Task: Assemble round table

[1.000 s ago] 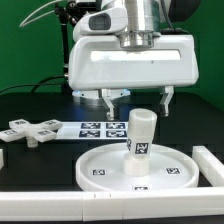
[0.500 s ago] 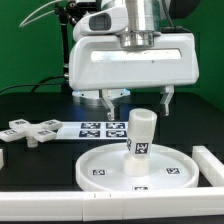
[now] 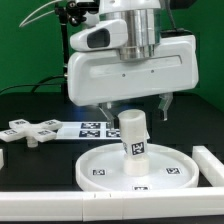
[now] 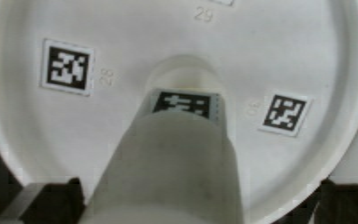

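The large rimmed round disc [image 3: 105,168] lies flat on the table, tags up. The short thick post [image 3: 133,135] stands upright on its middle, a tag on its side. My gripper [image 3: 137,103] hangs just over the post's top, open, with one finger [image 3: 108,104] on each side and not touching it. In the wrist view the post [image 4: 179,150] rises between the two dark fingertips [image 4: 44,200], with the disc [image 4: 87,130] beneath. The cross-shaped four-armed piece [image 3: 30,130] lies flat at the exterior view's left.
The marker board [image 3: 98,128] lies behind the disc. A long white rail [image 3: 50,206] runs along the front edge and another [image 3: 212,166] stands at the exterior view's right. A dark block sits behind the gripper body.
My gripper has stayed about where it was, over the post. The post now stands slightly further to the exterior view's left on the disc.
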`<action>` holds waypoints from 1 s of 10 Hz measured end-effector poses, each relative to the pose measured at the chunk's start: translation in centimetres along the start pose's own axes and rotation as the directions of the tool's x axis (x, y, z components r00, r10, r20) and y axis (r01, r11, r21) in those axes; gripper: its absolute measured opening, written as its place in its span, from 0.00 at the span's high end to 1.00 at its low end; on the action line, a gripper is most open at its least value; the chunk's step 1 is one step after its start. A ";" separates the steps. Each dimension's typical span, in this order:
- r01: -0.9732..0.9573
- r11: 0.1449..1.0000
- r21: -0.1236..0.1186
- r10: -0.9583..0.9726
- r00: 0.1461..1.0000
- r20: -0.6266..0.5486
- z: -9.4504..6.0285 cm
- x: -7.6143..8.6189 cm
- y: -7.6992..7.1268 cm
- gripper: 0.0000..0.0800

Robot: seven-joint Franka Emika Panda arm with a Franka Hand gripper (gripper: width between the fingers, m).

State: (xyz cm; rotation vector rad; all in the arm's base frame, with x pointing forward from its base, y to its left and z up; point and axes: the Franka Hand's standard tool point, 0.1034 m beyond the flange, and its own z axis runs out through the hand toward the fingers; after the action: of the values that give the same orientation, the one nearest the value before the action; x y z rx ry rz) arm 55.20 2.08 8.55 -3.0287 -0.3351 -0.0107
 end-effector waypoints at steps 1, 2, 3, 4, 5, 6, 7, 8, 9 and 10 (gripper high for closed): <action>-0.006 1.000 0.022 0.004 0.995 0.099 0.1 -0.3 -0.5 0.19; -0.001 1.000 0.026 -0.002 0.994 0.111 0.2 0.3 -0.4 0.19; 0.000 1.000 0.029 -0.003 0.993 0.119 0.4 0.2 -0.2 0.19; 0.002 1.000 0.029 -0.005 0.993 0.119 0.5 0.1 0.0 0.19; 0.001 1.000 0.029 -0.005 0.993 0.119 0.5 0.1 0.1 0.19; 0.001 1.000 0.029 -0.005 0.993 0.119 0.5 0.1 0.1 0.19; 0.002 1.000 0.029 -0.005 0.993 0.118 0.4 0.1 0.2 0.19; 0.007 1.000 0.029 -0.010 0.993 0.115 0.3 0.2 0.4 0.19; 0.013 0.999 0.029 -0.016 0.994 0.113 0.3 0.3 0.5 0.19; 0.014 0.999 0.030 -0.017 0.994 0.111 0.3 0.3 0.8 0.35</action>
State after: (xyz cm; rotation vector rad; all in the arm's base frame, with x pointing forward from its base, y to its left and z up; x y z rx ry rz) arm 55.68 1.37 8.20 -3.0047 -0.3642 0.1612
